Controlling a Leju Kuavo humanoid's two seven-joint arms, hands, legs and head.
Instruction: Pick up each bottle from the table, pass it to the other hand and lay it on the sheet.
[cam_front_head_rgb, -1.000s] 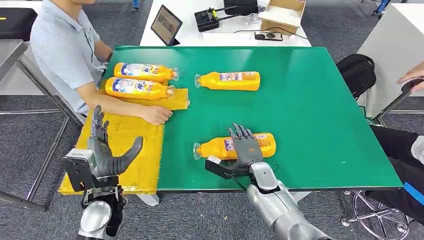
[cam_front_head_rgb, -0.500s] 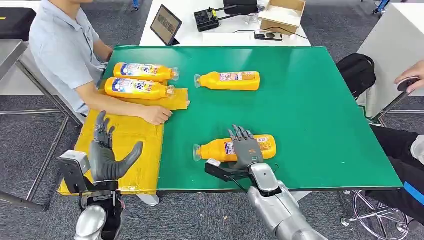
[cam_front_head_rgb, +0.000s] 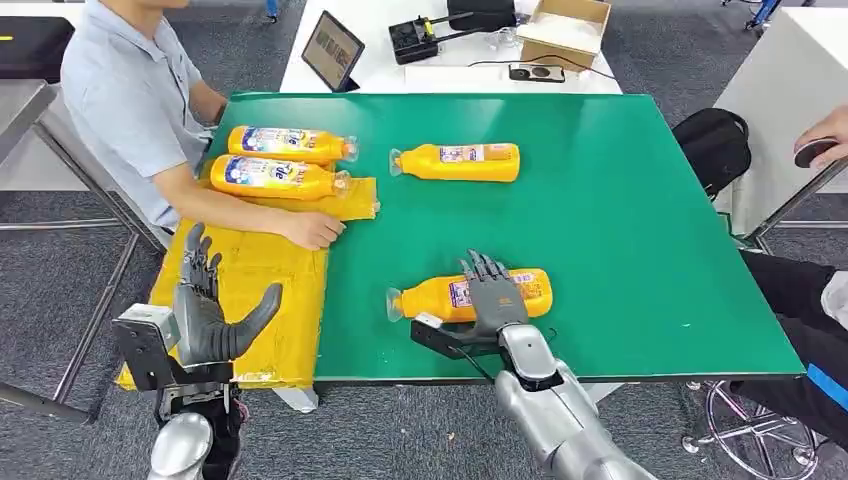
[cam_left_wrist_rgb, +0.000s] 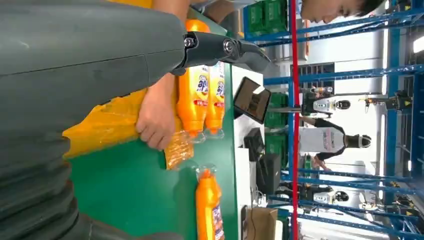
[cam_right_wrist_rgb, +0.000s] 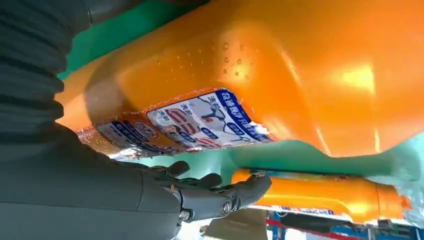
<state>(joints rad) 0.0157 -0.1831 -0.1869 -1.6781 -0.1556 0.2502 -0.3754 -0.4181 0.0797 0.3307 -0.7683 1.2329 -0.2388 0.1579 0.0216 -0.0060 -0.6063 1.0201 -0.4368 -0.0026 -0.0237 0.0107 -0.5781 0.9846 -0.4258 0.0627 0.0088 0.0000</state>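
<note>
The grey left robot hand (cam_left_wrist_rgb: 90, 65) hangs open beside the green desk (cam_left_wrist_rgb: 150, 195). A person's hand (cam_left_wrist_rgb: 156, 117) rests on the crinkled yellow sheet (cam_left_wrist_rgb: 107, 125), touching two orange plastic bottles (cam_left_wrist_rgb: 202, 95).

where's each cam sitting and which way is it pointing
Head view: high on the body, looking down at the green table; left hand and right hand show.
Left wrist view: behind the left hand, facing the yellow sheet.
Right wrist view: behind the right hand, against the near bottle.
Shared: that near bottle.
</note>
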